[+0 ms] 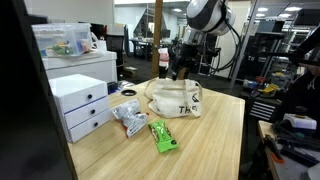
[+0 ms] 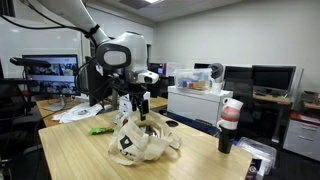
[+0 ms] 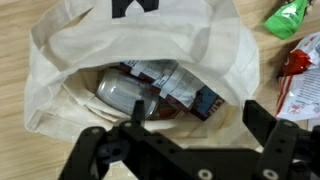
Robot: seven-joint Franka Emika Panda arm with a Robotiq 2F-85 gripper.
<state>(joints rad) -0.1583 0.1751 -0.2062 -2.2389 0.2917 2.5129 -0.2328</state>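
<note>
The jaws hang apart and empty over the open cloth bag [image 3: 60,60] on the wooden surface [image 1: 220,130]; a can [image 3: 125,92] and packets [image 3: 185,95] lie inside.

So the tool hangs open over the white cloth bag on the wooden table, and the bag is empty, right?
No, the bag is not empty: the wrist view shows a silver can and printed packets inside it. The tool does hang open over it on the wooden table.
</note>
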